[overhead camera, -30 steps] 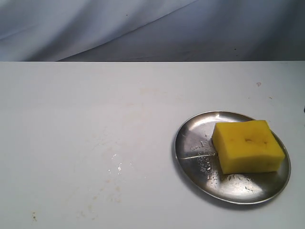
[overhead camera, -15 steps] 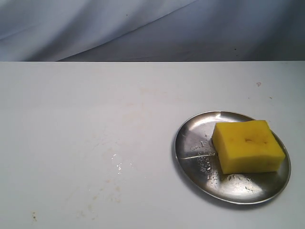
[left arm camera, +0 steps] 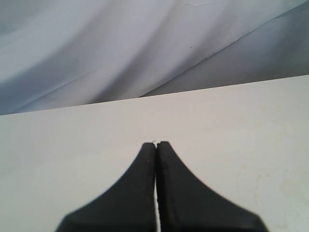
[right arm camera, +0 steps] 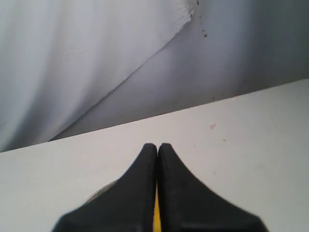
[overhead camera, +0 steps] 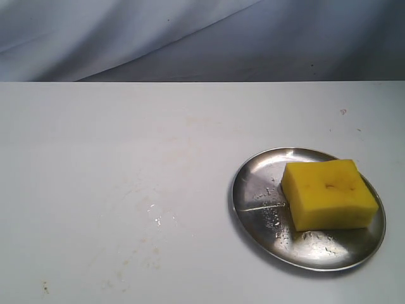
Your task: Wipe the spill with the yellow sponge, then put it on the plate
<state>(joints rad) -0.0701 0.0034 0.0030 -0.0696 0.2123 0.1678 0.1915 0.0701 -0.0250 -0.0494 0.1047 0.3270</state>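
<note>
**Inspector A:** At the lower right of the exterior view, you are looking at the yellow sponge (overhead camera: pixel 329 193) lying flat on the plate (overhead camera: pixel 258 183). It is sitting toward the plate's right side, and the bare left part is showing wet speckles.

**Inspector B:** Left of the plate and well apart from it, you are also seeing a faint wet smear (overhead camera: pixel 154 215) glistening on the white table (overhead camera: pixel 126 126). Neither arm is appearing in that view.

**Inspector A:** Your left gripper (left arm camera: pixel 156 144) is hanging over bare table, with its black fingers pressing together and gripping nothing.

**Inspector B:** Your right gripper (right arm camera: pixel 157 145) is showing the same: tips meeting, nothing between them. Behind its fingers a thin strip of the sponge's yellow (right arm camera: pixel 155 220) is peeking through, and beside them a blurred bit of the plate's rim (right arm camera: pixel 99 194) is showing.
</note>
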